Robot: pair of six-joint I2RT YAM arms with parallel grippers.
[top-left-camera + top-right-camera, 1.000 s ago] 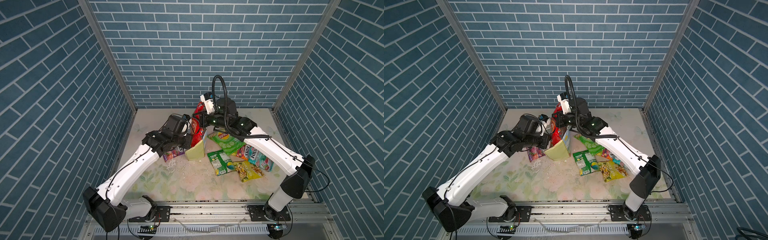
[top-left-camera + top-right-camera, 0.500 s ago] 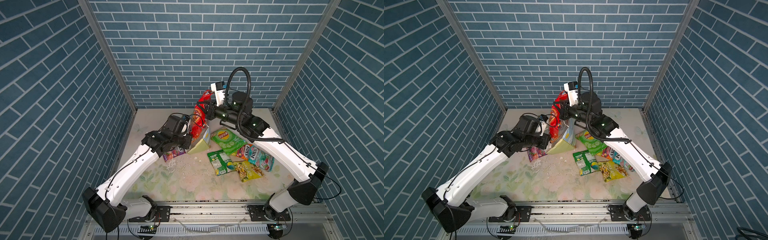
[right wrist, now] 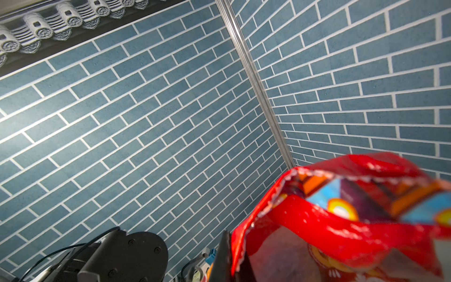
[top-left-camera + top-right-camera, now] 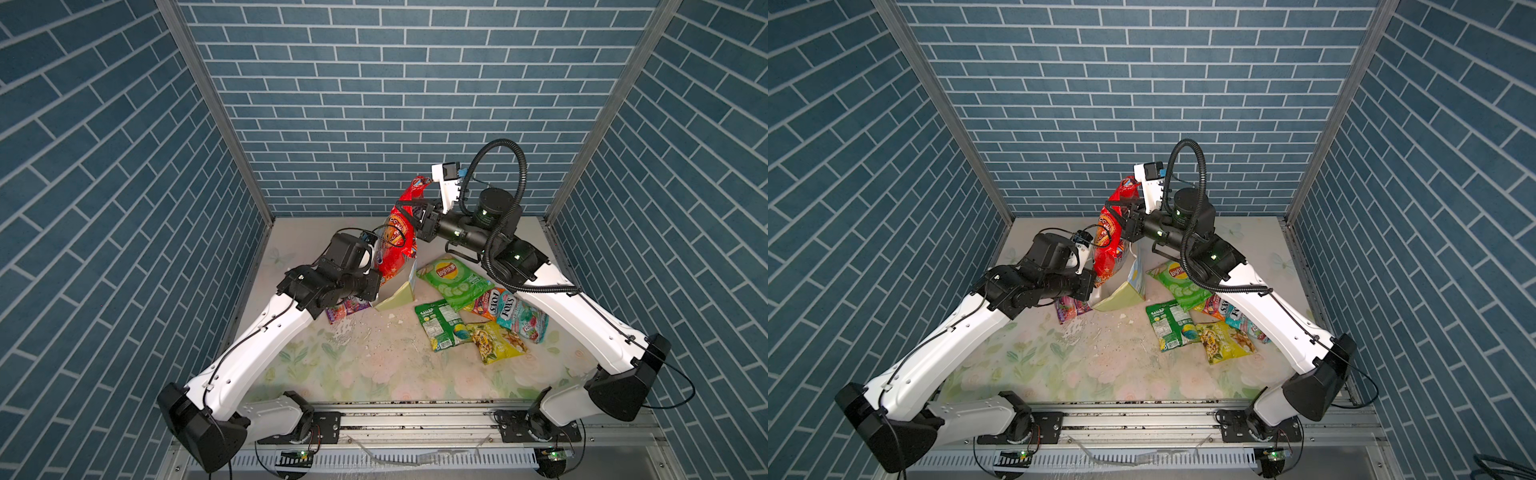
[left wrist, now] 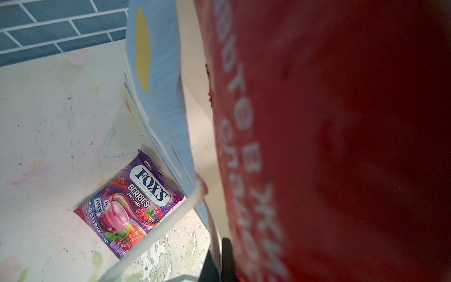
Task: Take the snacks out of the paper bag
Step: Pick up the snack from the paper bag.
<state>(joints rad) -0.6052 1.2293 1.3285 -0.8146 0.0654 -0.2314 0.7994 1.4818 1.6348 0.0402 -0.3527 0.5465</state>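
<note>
The step in hand is pulling out the large red cookie bag (image 4: pixel 395 249), which looks like the last of the snacks in the paper bag (image 4: pixel 395 297). The right hand (image 4: pixel 409 214) is clamped on the cookie bag near its crinkled top and holds it upright above the paper bag. The cookie bag's lower end seems to sit at or just inside the paper bag's mouth, though the left arm hides the exact edge. The left hand (image 4: pixel 374 286) is closed at the paper bag's rim and in the left wrist view appears to pinch its white cord handle (image 5: pixel 170 219), steadying the tilted paper bag on the counter (image 4: pixel 374 365). The purple Fox's packet (image 5: pixel 129 210) lies just beside the paper bag on the left arm's side. The green Lay's packet (image 4: pixel 451 278) and the other packets lie near the paper bag on the right arm's side. The next move probably calls for raising the cookie bag clear of the rim, carrying it away from the paper bag towards the other packets and releasing it there, while the left hand keeps the paper bag down.
</note>
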